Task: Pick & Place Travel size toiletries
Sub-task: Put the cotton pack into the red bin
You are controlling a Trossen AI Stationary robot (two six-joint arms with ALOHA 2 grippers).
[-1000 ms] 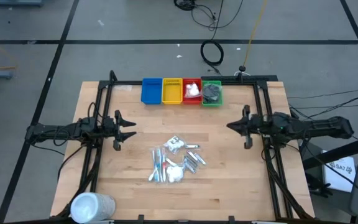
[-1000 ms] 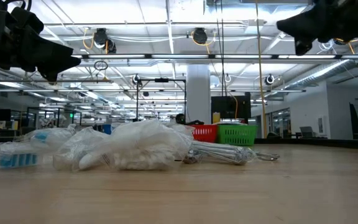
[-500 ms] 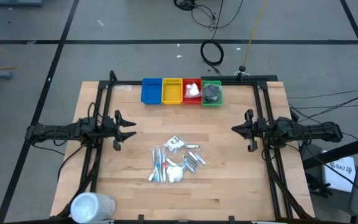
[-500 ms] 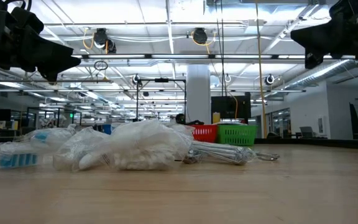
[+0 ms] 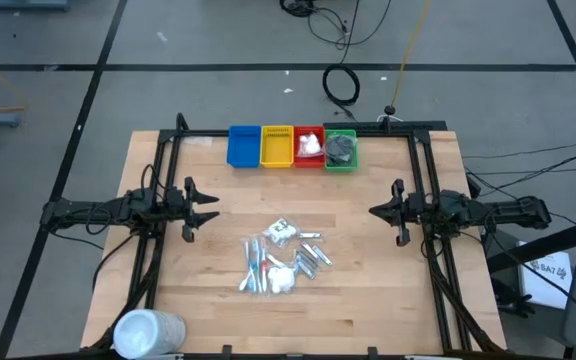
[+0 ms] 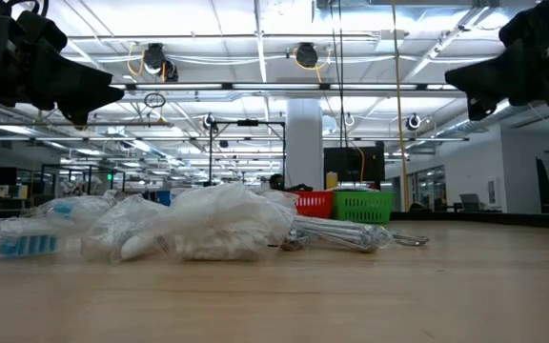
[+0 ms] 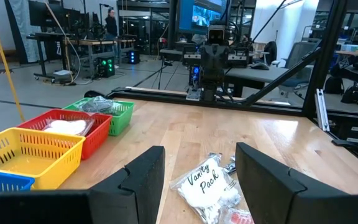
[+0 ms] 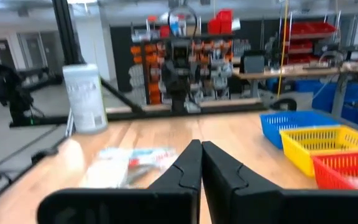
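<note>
The travel size toiletries (image 5: 283, 256) lie in a loose pile mid-table: white packets, short silver tubes and clear-wrapped sticks, resting on the wood. The low view shows the toiletries (image 6: 179, 229) as a heap of clear wrapping. My left gripper (image 5: 213, 210) hovers open left of the pile, above the table. In the left wrist view my left gripper (image 7: 199, 149) points over a white packet (image 7: 207, 183). My right gripper (image 5: 373, 210) hovers shut to the pile's right, well off it. In its own view my right gripper (image 8: 201, 144) faces the pile (image 8: 132, 165).
Four bins stand in a row at the far edge: blue (image 5: 244, 146), yellow (image 5: 276, 146), red (image 5: 309, 146) holding white packets, and green (image 5: 340, 148) holding dark items. A large white cylinder (image 5: 148, 332) sits at the near-left corner. Bare wood surrounds the pile.
My right gripper has drawn back slightly toward the table's right edge and sunk a little lower, staying shut. The pile has kept its place.
</note>
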